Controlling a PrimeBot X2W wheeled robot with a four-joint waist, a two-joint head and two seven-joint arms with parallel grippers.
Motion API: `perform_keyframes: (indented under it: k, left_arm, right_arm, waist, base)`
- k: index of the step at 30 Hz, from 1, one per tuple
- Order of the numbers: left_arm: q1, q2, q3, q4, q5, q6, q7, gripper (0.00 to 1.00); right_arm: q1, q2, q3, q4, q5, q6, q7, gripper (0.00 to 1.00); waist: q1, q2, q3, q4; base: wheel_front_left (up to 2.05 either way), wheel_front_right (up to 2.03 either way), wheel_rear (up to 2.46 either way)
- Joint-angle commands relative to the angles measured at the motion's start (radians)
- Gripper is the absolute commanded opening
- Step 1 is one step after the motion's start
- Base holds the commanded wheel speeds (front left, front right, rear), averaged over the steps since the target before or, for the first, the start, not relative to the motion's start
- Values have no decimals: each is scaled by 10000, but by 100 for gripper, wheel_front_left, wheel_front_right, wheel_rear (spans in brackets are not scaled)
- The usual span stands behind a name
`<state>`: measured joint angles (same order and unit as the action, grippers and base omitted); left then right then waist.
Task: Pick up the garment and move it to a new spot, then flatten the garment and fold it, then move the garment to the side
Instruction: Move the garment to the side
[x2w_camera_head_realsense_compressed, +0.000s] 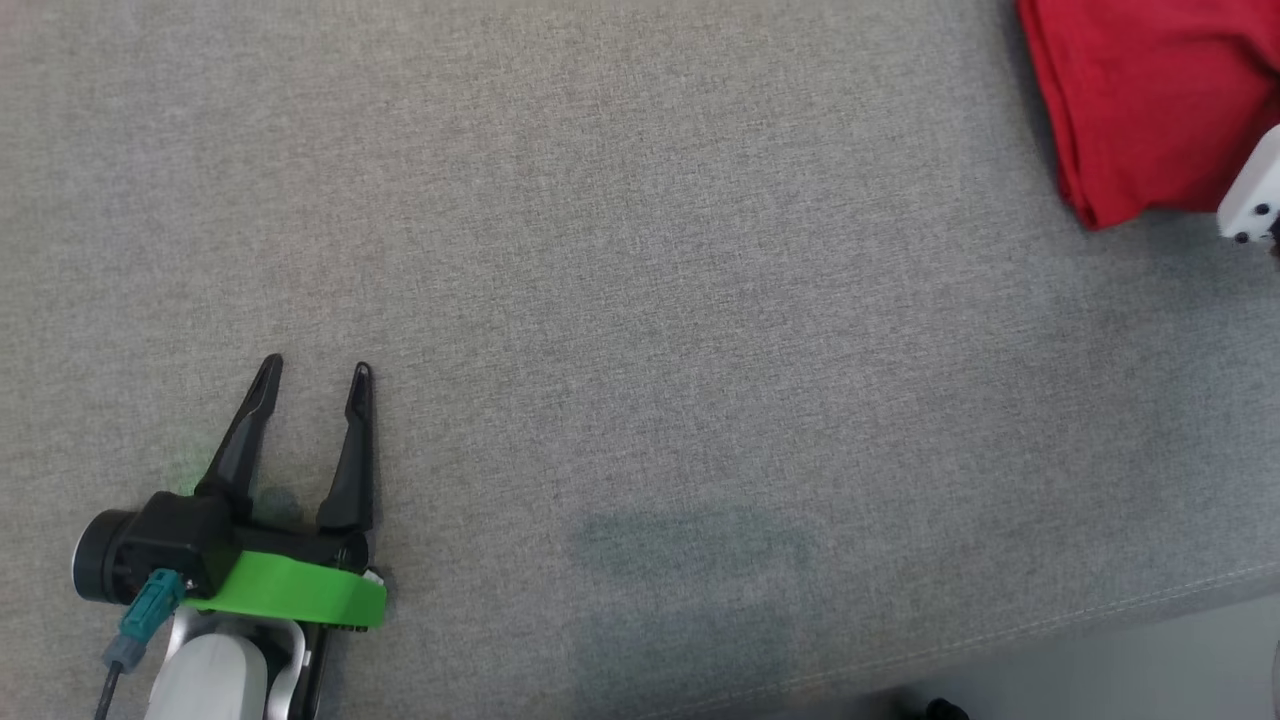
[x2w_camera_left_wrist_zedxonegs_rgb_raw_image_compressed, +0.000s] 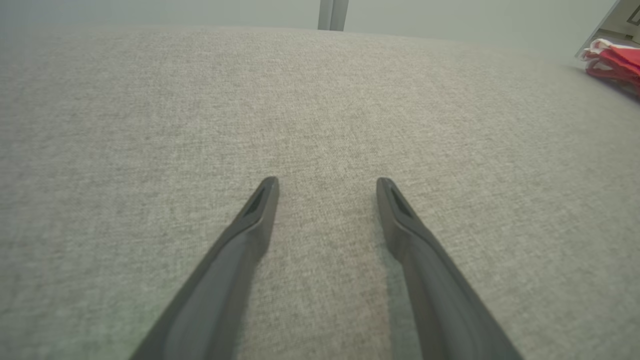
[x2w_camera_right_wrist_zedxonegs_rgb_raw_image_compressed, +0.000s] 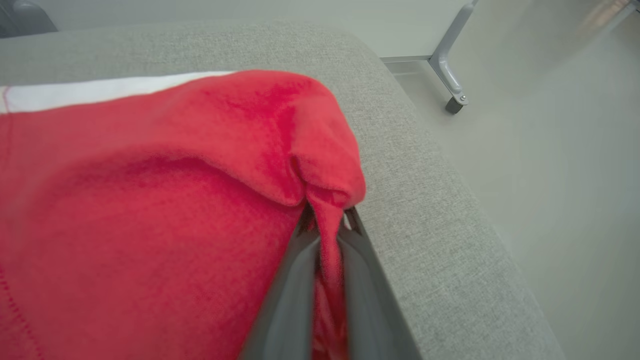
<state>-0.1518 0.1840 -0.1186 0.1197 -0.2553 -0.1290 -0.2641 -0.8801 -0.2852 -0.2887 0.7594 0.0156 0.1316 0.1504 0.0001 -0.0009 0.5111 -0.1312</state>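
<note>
The right end effector (x2w_camera_right_wrist_zedxonegs_rgb_raw_image_compressed: 328, 218) pinched the red garment (x2w_camera_right_wrist_zedxonegs_rgb_raw_image_compressed: 150, 210) (white stripe along one edge); the left end effector (x2w_camera_head_realsense_compressed: 316, 368) sat spread wide over grey fabric (x2w_camera_head_realsense_compressed: 700, 300).

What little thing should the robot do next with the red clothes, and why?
Probably open the right gripper a little. Its fingers are shut on a fold of the red garment near the grey surface's edge, so opening them should leave the cloth there. The left gripper is open and empty.

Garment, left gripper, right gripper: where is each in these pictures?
garment (x2w_camera_head_realsense_compressed: 1150, 100), head view, its flat middle
left gripper (x2w_camera_head_realsense_compressed: 316, 367), head view, midway between open fingertips
right gripper (x2w_camera_right_wrist_zedxonegs_rgb_raw_image_compressed: 328, 219), right wrist view, midway between fingertips pinching the garment
</note>
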Motion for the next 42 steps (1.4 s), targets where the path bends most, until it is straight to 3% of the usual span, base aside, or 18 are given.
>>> perform_keyframes:
  k: [1,7,8,9,10,14,21,25,31,34,42]
  left_arm:
    - [84,94,42,27,-56,-30,-1,100]
    - [105,62,181,186,-71,-6,15,100]
    - [89,46,200,185,-66,-6,15,100]
    - [83,-2,217,184,-59,-6,16,100]
    - [92,-44,234,188,-53,-6,16,100]
    - [236,-264,271,261,-47,-6,14,100]
    - [649,-727,469,425,-83,-8,2,100]
    - [1189,-1013,786,631,-24,-8,-1,100]
    - [2239,-1258,1206,784,226,4,-3,100]
    - [2424,-1284,1363,820,338,7,-3,100]
    - [2485,-1314,1675,810,465,2,-3,100]
  right_arm:
    - [-183,-147,-117,56,-223,-18,-88,0]
    - [-608,-684,-720,210,-1453,-18,-584,0]
    - [-643,-697,-905,234,-1640,-18,-679,39]
    - [-621,-697,-1036,284,-1888,-18,-731,95]
    - [-581,-705,-1171,347,-2065,-18,-717,100]
    - [-347,-774,-1808,182,-2866,-18,-1239,100]
    - [622,88,-2509,-975,-3168,-18,-3378,100]
    - [1759,888,-1825,-1988,-2497,-18,-3989,100]
    - [5314,2002,88,-4522,-1132,-18,-4148,100]
    - [6764,2197,745,-5444,-688,-18,-4154,100]
    - [9004,2323,1550,-6215,-337,-18,-4158,100]
  waist:
    - [-1,9,330,-108]
    - [-1,9,335,163]
    - [-1,9,326,188]
    - [-1,9,307,210]
    - [-1,9,280,227]
    - [-1,9,-34,306]
    - [-1,9,-1287,574]
    - [-1,9,-2338,753]
    - [-1,9,-4179,1384]
    - [-1,9,-4530,1685]
    - [-1,9,-5025,2130]
  base:
    - [0,0,0]
    - [0,0,0]
    - [0,0,0]
    - [0,0,0]
    - [0,0,0]
    - [0,0,0]
    - [0,0,0]
    - [0,0,0]
    - [0,0,0]
    - [0,0,0]
    - [0,0,0]
